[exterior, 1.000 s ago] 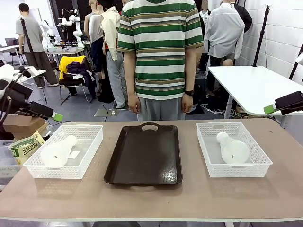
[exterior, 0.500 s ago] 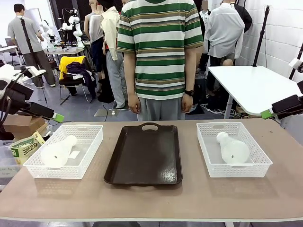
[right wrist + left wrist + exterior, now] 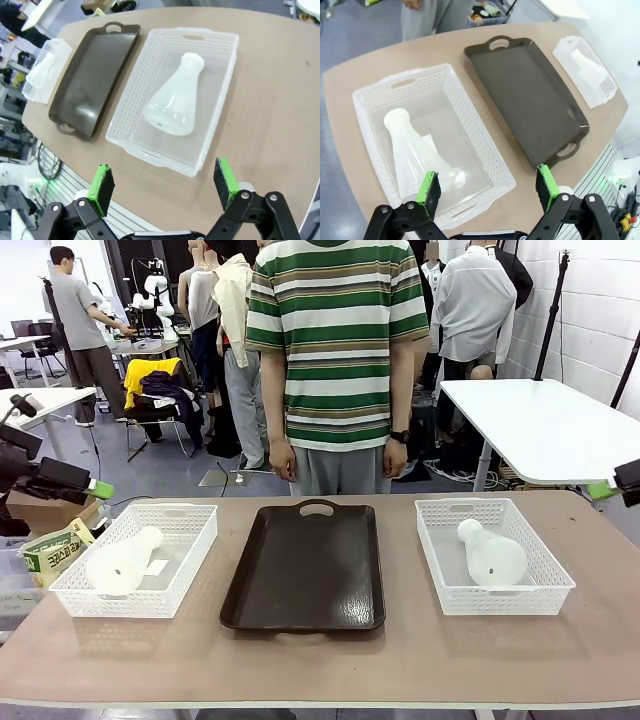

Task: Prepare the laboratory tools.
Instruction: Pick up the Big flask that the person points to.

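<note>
Tan table (image 3: 320,660) | step: pre-grasp | left gripper (image 3: 486,190), right gripper (image 3: 163,185) gape wide, empty | frosted-white conical flasks (image 3: 120,562) lie in white mesh baskets (image 3: 120,602), frame's left and right | next: you descend and pinch a neck.

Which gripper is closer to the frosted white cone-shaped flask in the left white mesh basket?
Left. The left gripper hangs open above and just outside the white mesh basket holding that frosted white conical flask. The right gripper is far across the table, beyond the other basket.
</note>
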`<state>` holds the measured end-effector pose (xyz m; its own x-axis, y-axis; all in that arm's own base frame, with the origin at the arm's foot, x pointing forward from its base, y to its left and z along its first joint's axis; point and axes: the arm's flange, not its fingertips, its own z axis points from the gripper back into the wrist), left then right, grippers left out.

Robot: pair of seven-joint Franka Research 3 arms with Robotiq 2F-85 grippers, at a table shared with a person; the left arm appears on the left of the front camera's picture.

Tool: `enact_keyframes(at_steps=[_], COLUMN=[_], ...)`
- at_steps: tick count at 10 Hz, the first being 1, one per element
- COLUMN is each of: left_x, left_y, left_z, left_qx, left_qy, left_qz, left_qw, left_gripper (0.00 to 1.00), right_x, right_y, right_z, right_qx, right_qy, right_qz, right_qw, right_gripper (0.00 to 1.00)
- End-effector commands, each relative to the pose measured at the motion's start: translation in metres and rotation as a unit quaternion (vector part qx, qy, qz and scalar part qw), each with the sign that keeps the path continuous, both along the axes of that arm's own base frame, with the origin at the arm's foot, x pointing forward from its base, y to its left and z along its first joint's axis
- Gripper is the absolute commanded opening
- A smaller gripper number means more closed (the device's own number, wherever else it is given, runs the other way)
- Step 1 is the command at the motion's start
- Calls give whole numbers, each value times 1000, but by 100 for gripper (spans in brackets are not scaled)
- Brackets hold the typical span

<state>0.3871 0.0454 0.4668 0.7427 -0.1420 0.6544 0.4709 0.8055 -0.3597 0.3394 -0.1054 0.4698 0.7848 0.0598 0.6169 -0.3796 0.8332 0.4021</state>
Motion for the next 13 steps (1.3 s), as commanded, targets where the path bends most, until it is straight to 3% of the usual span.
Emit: enact_keyframes(at_steps=[1,4,13], left_x=[10,12,7], left_y=[11,7,8], left_z=[-11,-13,-15], left_qx=[-23,-21,-23], left_qy=[21,33,38], left_qz=[0,1,10], left_qw=[1000,999,999], left_gripper=[100,100,100], right_x=[-2,7,3], right_y=[-15,-19,-21], right_z=[-31,-53,-47], right_qx=[49,74,69], right_qy=[14,40,41], right_qz=[0,4,-8], right_qw=[999,996,997], right_gripper=[100,100,100])
